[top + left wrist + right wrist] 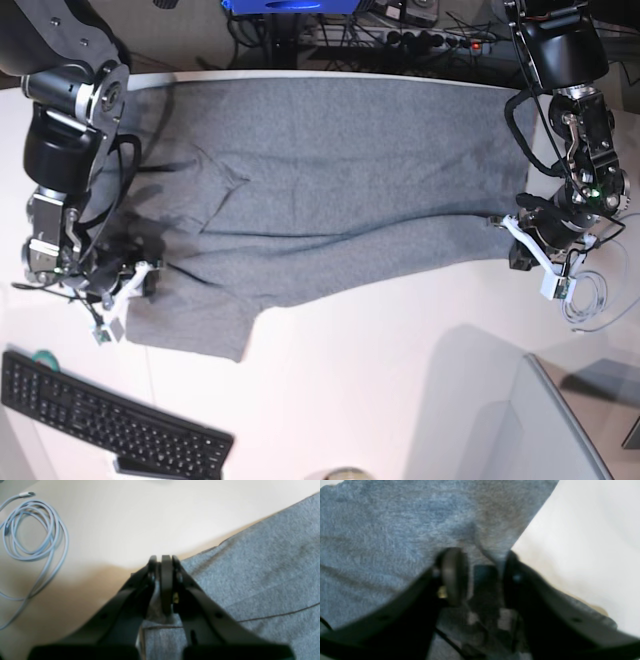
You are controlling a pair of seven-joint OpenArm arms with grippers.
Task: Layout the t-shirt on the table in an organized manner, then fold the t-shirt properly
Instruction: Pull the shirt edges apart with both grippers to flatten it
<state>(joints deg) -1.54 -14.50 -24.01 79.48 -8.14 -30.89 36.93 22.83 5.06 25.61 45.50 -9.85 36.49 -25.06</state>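
Observation:
The heather-grey t-shirt (330, 190) lies spread across the white table (380, 380), one sleeve toward the front left. In the base view my left gripper (512, 238) sits at the shirt's right edge. Seen from the left wrist, this gripper (162, 558) is shut, with a bit of the t-shirt (262, 567) pinched at the hem. My right gripper (148, 278) is at the shirt's left side near the sleeve. From the right wrist, its (483, 555) fingers stand apart with a raised ridge of the t-shirt (382, 530) between them; the picture is blurred.
A coiled pale cable (35, 530) lies on the table (137, 517) beside the left gripper, also visible as a cable (590, 300) at the right edge. A black keyboard (100, 415) sits at the front left. A grey panel (545, 430) occupies the front right corner.

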